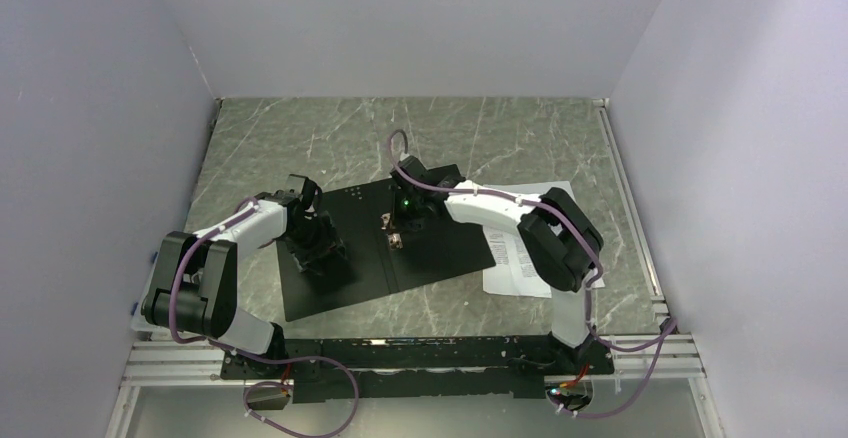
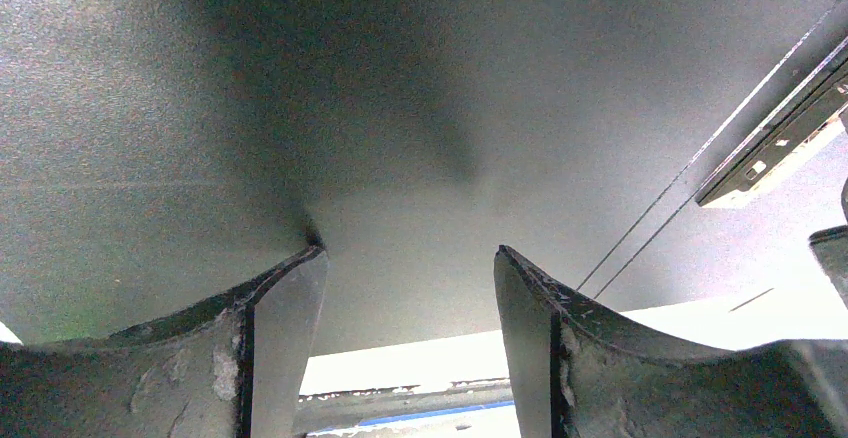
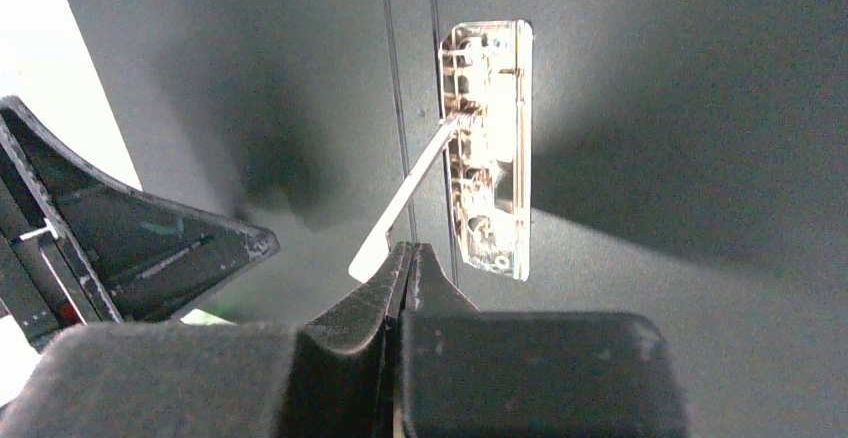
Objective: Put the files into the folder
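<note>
Folder (image 1: 350,293) lies open on the marble table (image 1: 450,138), black inside up. On its left half I see my left gripper (image 2: 410,258) with its 2 fingers spread, tips at the bare black cover. At the spine, my right gripper (image 3: 408,253) has its fingers pressed together, just beside the raised lever (image 3: 405,198) of the metal clip (image 3: 490,158); contact I cannot tell. Files (image 1: 515,263) lie on the table at the folder's right edge, partly under my right arm.

Closed fingers (image 3: 432,283) just beside raised clip lever (image 3: 410,193) on black folder (image 3: 650,108)
</note>
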Controlling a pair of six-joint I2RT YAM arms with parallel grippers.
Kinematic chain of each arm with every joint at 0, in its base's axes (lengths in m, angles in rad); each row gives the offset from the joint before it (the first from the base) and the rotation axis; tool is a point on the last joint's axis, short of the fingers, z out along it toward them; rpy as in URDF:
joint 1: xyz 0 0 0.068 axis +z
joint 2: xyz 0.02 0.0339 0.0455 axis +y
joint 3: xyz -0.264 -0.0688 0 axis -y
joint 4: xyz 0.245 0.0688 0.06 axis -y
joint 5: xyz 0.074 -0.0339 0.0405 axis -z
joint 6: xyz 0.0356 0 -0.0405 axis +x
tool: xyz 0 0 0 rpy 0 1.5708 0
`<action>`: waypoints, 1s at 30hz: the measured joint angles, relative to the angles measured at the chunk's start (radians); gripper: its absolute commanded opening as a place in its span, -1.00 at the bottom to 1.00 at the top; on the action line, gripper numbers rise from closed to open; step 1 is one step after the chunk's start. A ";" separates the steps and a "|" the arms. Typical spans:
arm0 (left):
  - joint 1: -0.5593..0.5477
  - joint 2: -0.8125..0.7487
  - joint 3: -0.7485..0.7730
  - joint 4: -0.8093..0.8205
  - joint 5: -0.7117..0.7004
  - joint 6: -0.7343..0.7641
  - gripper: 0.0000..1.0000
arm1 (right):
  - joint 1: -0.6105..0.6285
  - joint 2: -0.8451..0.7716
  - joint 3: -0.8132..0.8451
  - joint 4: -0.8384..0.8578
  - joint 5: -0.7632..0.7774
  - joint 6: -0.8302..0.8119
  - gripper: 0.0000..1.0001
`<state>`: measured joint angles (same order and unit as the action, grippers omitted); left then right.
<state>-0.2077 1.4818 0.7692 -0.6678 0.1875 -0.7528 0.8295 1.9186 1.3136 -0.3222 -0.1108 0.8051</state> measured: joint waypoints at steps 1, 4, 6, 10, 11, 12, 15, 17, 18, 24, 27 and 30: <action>0.000 0.000 0.000 0.000 0.000 0.000 0.41 | -0.005 0.006 0.005 0.002 -0.004 0.002 -1.00; 0.000 0.001 0.000 0.000 0.000 0.000 0.41 | -0.024 0.032 0.034 0.007 -0.021 0.011 -1.00; 0.000 0.001 0.000 0.000 0.002 0.000 0.41 | -0.037 0.052 0.058 0.013 -0.034 0.015 -1.00; 0.000 0.002 0.000 0.000 0.004 0.000 0.41 | -0.055 0.081 0.101 0.024 -0.063 0.026 -1.00; 0.000 0.002 0.000 0.000 0.004 0.000 0.41 | -0.058 0.087 0.111 0.029 -0.069 0.029 -1.00; 0.000 0.002 0.000 0.000 0.004 0.000 0.41 | -0.061 0.094 0.120 0.034 -0.074 0.031 -1.00; 0.000 0.003 0.000 0.000 0.004 0.000 0.40 | -0.072 0.114 0.146 0.043 -0.087 0.042 -1.00; 0.000 0.004 0.000 0.000 0.005 0.000 0.40 | -0.077 0.132 0.172 0.046 -0.098 0.049 -1.00; 0.000 0.004 0.000 0.000 0.006 0.000 0.40 | -0.079 0.140 0.184 0.047 -0.101 0.052 -1.00; 0.000 0.006 0.002 -0.001 0.007 0.004 0.41 | -0.096 0.198 0.272 0.044 -0.109 0.056 -1.00; 0.000 0.006 0.002 -0.001 0.007 0.004 0.40 | -0.104 0.199 0.285 0.040 -0.109 0.055 -1.00; 0.000 0.006 0.002 -0.002 0.007 0.005 0.41 | -0.112 0.194 0.288 0.035 -0.106 0.048 -1.00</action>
<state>-0.2073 1.4879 0.7708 -0.6693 0.1947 -0.7479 0.7174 2.1124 1.6020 -0.2874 -0.2169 0.8532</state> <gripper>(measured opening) 0.701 0.010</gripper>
